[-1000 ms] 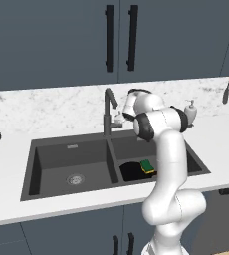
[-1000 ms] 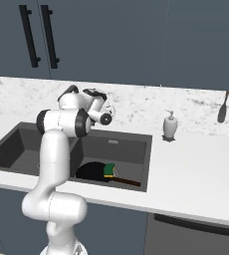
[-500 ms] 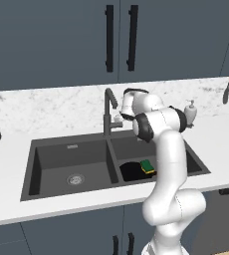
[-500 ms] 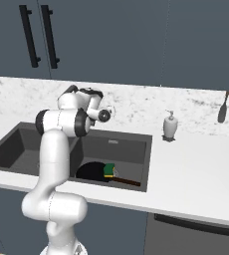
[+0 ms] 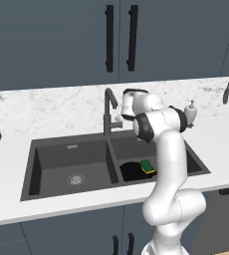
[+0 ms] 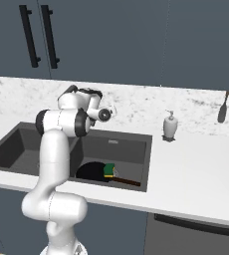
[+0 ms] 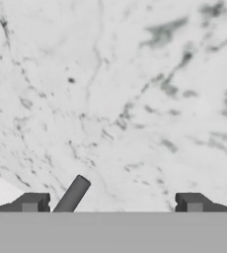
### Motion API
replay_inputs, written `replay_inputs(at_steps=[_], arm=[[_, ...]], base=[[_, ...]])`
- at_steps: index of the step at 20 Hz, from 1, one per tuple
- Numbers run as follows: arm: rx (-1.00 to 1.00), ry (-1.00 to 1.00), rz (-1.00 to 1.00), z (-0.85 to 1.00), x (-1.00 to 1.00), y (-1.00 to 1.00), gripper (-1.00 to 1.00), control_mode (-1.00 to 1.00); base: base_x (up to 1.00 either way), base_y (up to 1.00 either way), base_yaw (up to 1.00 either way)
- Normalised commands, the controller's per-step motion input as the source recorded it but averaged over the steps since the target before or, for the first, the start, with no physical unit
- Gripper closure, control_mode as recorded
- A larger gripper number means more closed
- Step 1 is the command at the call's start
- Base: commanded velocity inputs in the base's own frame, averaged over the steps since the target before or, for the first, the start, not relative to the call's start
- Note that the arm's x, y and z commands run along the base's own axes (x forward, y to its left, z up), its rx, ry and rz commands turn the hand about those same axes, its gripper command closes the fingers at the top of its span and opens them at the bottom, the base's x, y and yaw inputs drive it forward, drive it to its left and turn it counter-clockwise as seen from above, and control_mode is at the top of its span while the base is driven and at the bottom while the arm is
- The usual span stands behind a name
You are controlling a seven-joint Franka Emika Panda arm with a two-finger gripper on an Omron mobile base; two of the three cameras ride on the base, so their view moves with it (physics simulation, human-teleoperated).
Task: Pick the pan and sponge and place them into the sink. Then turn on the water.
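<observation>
— Looking past my wrist, how much room have I got?

— Little: my claw point(image 7: 110, 205) faces the marbled white backsplash point(image 7: 135, 89), close behind the wide dark grey double-basin sink point(image 5: 52, 149).

— What's nearby?

— A tall dark grey angular faucet point(image 5: 108, 112) beside my hand, its lever point(image 7: 72, 194) between my fingertips point(image 7: 32, 201); a white soap dispenser point(image 6: 170, 125) on the surface point(image 6: 196, 164).

— And my claw?

— Spread wide, holding nothing. The small black frying pan point(image 6: 92, 172) lies in the right basin, the green-and-yellow sponge point(image 5: 147, 166) on it.
</observation>
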Motion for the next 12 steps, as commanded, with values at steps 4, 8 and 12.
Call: replay_inputs(at_steps=[4,8,12], arm=[[0.0,0.0,0.0,0.0,-0.15,-1.0,-1.0,-1.0],[0.0,0.0,0.0,0.0,-0.24,-1.0,-1.0,-1.0],[0.0,0.0,0.0,0.0,-0.32,-1.0,-1.0,-1.0]], base=[[0.0,0.0,0.0],[0.0,0.0,0.0],[0.0,0.0,0.0]])
